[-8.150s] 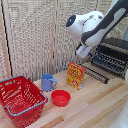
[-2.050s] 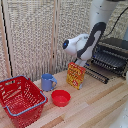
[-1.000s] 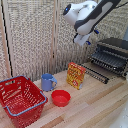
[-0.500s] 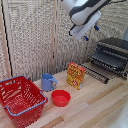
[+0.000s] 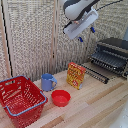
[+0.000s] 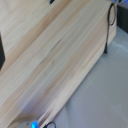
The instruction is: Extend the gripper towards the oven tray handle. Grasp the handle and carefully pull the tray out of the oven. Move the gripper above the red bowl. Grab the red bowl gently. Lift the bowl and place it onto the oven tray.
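Observation:
My gripper [image 5: 86,34] hangs high in the air, well above the table, tilted, with its two blue-tipped fingers apart and nothing between them. The red bowl [image 5: 60,97] sits on the wooden table far below it, in front of the blue mug. The dark oven [image 5: 115,52] stands at the exterior view's right with its flap door down. The wire tray [image 5: 106,60] shows at the oven's mouth, sticking out over the door. The wrist view is blurred; it shows table planks and one blue light [image 6: 34,124].
A blue mug [image 5: 48,81] and an orange-yellow box [image 5: 76,75] stand behind the bowl. A large red basket [image 5: 20,100] sits at the exterior view's left. A wicker screen [image 5: 35,35] backs the table. The wrist view shows the table edge, grey floor and a black cable [image 6: 109,25].
The gripper has risen from near the oven front and moved toward the exterior view's left, staying empty. The objects on the table have not moved.

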Available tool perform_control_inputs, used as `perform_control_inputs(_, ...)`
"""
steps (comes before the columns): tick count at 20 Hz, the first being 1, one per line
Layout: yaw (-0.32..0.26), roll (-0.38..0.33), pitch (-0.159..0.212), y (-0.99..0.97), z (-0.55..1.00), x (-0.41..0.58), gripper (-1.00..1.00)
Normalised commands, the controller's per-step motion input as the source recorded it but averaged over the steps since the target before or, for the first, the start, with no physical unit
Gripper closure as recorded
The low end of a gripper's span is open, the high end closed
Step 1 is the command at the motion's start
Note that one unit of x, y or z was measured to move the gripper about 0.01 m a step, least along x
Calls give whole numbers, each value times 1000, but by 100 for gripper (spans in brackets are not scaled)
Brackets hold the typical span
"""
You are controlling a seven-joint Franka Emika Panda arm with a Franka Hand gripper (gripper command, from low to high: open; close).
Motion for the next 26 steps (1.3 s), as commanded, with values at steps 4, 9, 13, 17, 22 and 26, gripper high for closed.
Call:
perform_control_inputs(4,-53,156,156,671,-505,-47,-100)
perform_control_inputs(9,-74,125,105,680,-460,-58,-100)
perform_control_inputs(13,-97,119,19,687,-287,-46,-100)
perform_control_inputs(17,-116,69,-47,724,-259,-64,-100)
perform_control_inputs(22,-122,65,-97,674,-246,-139,-100)
perform_control_inputs(26,-95,178,-215,185,-327,-525,-100)
